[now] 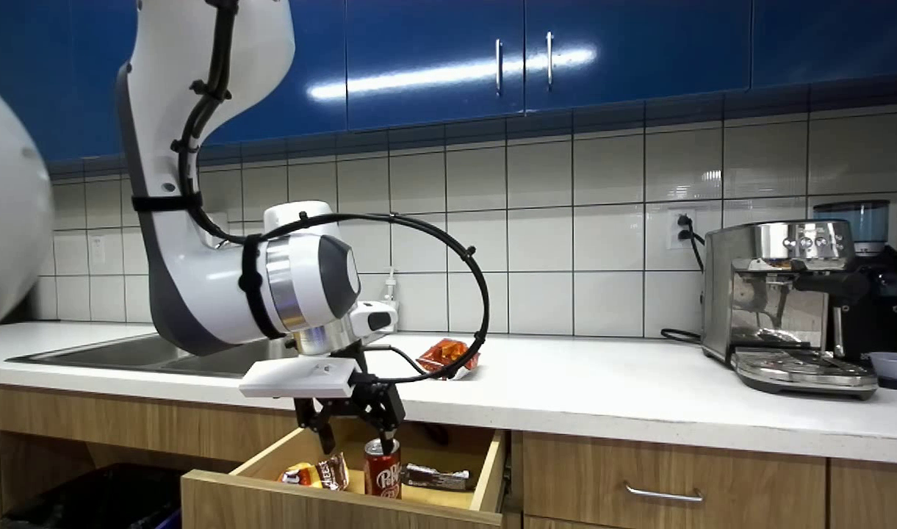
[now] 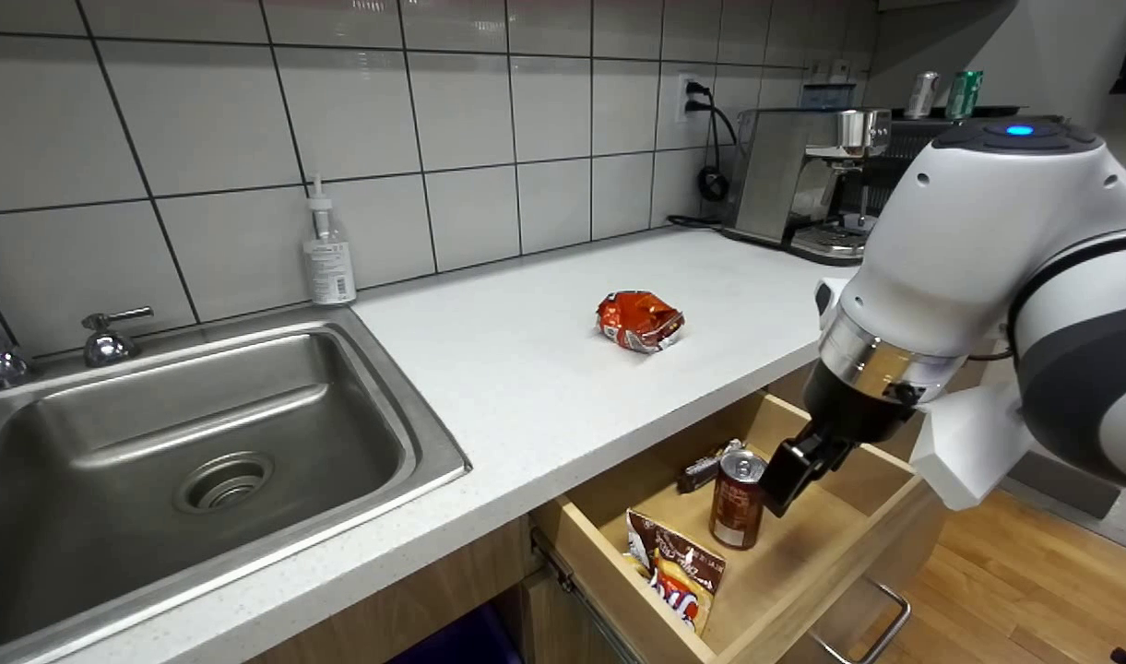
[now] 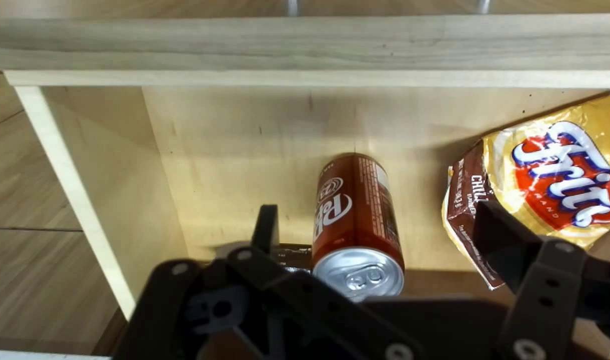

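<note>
A dark red Dr Pepper can [image 3: 354, 215] stands upright in the pulled-out wooden drawer [image 2: 830, 590]. My gripper [image 3: 378, 220] points down over it with jaws wide apart, holding nothing. In the wrist view the can appears between the fingers, nearer the left one. In an exterior view one fingertip [image 1: 387, 443] overlaps the can's top; whether they touch I cannot tell. A yellow and brown Fritos bag [image 3: 559, 175] lies in the drawer, partly behind the right finger. Beside the can is a dark wrapped bar [image 2: 707, 468], mostly hidden by the left finger in the wrist view.
On the white counter [image 2: 526, 369] above the drawer lies a crumpled red-orange bag [image 2: 638, 321]. A steel sink [image 2: 360, 443] with a soap bottle [image 2: 330, 263] is set into it. A coffee machine [image 1: 779, 308] stands farther along. Blue cabinets [image 1: 433, 66] hang above.
</note>
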`<state>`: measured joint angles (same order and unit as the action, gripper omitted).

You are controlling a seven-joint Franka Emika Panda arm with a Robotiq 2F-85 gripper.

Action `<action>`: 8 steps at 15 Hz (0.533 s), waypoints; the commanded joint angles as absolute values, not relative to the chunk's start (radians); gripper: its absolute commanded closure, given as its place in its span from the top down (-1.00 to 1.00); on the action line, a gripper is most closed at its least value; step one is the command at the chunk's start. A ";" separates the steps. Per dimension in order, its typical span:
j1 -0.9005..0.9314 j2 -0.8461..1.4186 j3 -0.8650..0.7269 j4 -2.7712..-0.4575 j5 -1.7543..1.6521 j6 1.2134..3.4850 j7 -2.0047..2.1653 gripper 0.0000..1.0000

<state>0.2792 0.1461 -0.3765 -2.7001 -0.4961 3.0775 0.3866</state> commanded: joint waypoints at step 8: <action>0.279 0.132 -0.376 -2.711 -0.496 3.069 0.383 1.00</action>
<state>0.2785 0.1317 -0.3763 -2.7106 -0.4961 3.0693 0.3833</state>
